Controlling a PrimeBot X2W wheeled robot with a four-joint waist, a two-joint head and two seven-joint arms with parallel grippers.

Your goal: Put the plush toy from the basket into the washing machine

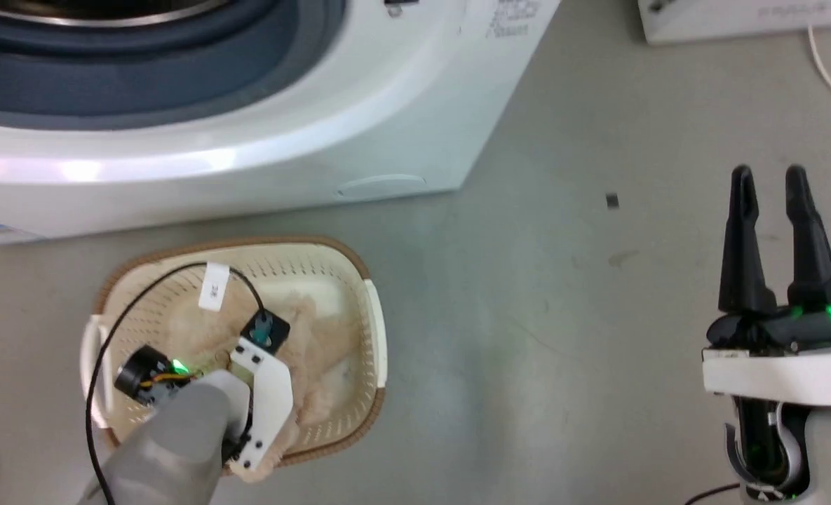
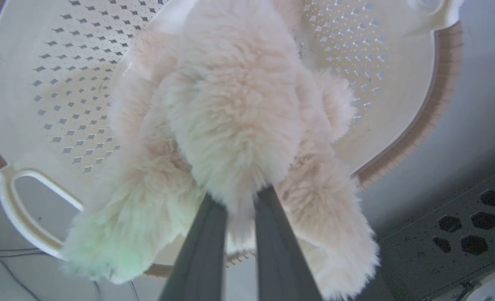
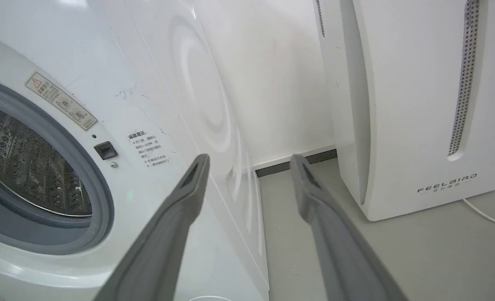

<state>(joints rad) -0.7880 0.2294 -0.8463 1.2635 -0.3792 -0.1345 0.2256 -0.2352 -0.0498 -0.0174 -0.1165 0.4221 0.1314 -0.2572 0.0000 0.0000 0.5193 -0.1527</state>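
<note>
Clenched with the left gripper (image 2: pixel 239 195) on a fur tuft of the plush toy (image 2: pixel 234 104), in the basket (image 2: pixel 439 96) past the fingertips. Lift slowly clear of the rim, minding the thin hold. Hold the spread right gripper (image 1: pixel 769 184) aside.

plush toy (image 2: pixel 239 104) face hidden; washer (image 1: pixel 247 140) cropped

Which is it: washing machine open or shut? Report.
Open: the washing machine shows its bare steel drum inside the grey gasket, with nothing across the opening.
</note>
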